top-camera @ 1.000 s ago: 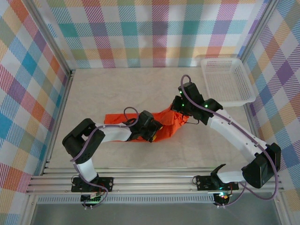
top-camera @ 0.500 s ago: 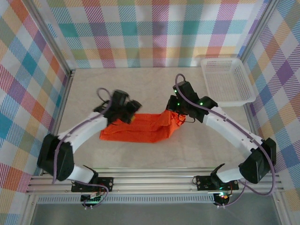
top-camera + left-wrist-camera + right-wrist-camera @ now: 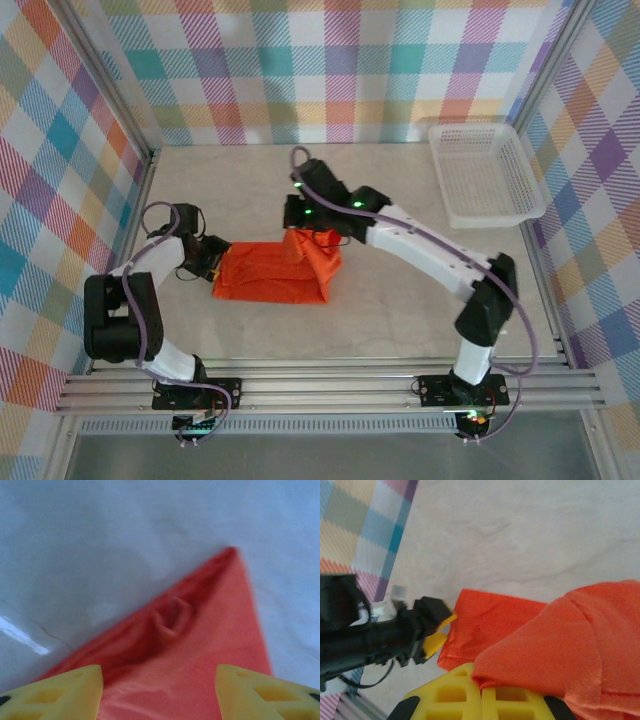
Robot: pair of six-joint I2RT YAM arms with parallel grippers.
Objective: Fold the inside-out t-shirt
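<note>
The right gripper (image 3: 481,690) is clenched on a raised fold of the bright orange-red thin fabric t-shirt (image 3: 262,282), whose rest lies flat beneath it and to its left. The left gripper (image 3: 208,264) is half open (gripping nothing), with a shirt corner lying between its yellow fingers (image 3: 65,690). Since half a second ago the right gripper has carried its fold leftward, and the left gripper has retreated to the shirt's edge.

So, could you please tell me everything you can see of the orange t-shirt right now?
The t-shirt is thin, bright orange-red fabric, folded into a narrow band lying flat on the pale table. Its right end is lifted and doubled back over the band, pinched in the shut right gripper. Its left corner lies between the open fingers of the left gripper, not clamped.
</note>
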